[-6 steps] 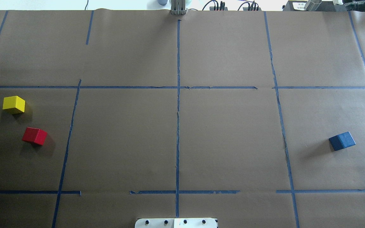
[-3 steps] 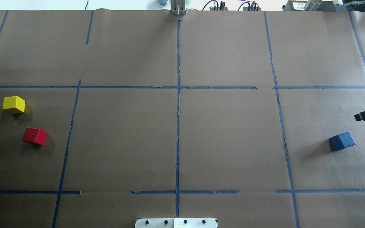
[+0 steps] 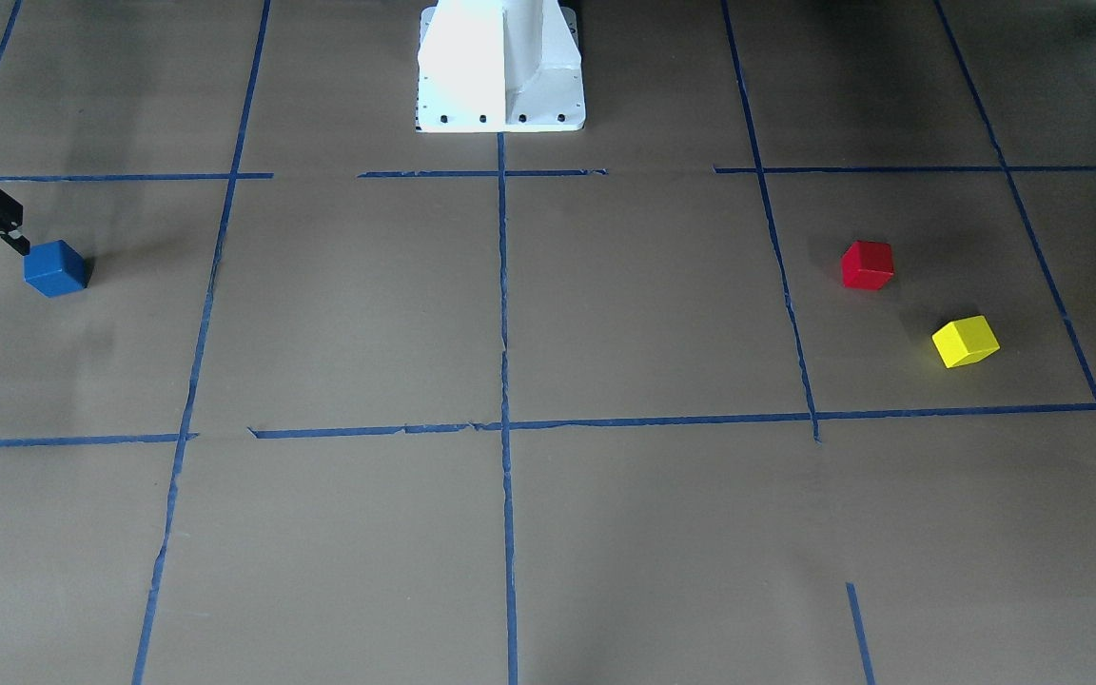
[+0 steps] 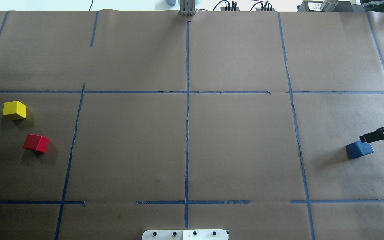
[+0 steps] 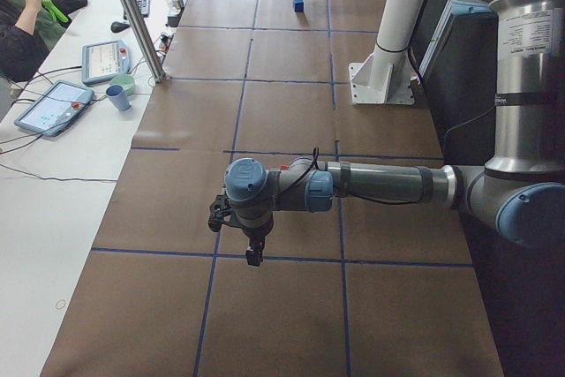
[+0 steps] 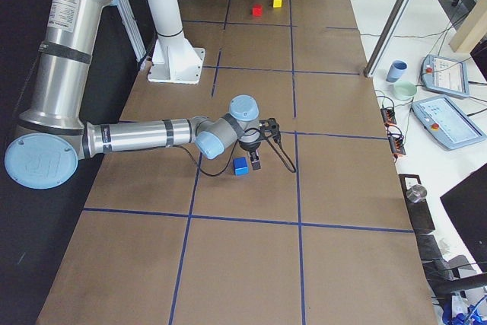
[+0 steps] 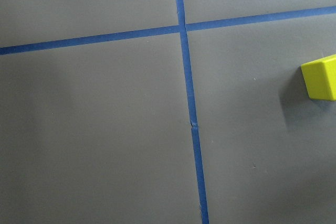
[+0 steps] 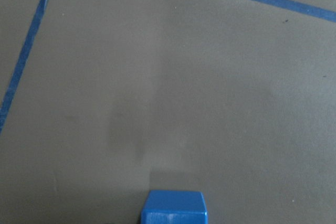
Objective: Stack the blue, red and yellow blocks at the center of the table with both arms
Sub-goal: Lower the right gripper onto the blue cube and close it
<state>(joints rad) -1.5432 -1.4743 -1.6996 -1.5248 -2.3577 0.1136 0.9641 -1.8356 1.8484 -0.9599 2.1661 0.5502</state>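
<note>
- Reaching in from the robot's right end of the table (image 4: 238, 150), the right gripper (image 4: 375, 118) hangs just beside the blue block (image 4: 359, 149). Its jaws are spread wide with nothing between them. That is likely so they can drop around the block, which is narrower than the gap.
- The blue block sits flat on the table, well off to the robot's right and a little askew to the tape lines. The wrist will probably have to match that turn before closing.
- The left gripper (image 5: 254, 252) points down over the table on the other side; whether it is spread or closed I cannot tell.
- Its wrist camera catches the yellow block (image 7: 320, 77) at the edge of view, which suggests it is lining up for that side's blocks.
- The yellow block and the red block (image 4: 36, 143) lie near each other but apart, at the robot's far left. No block stands at the centre yet.
</note>
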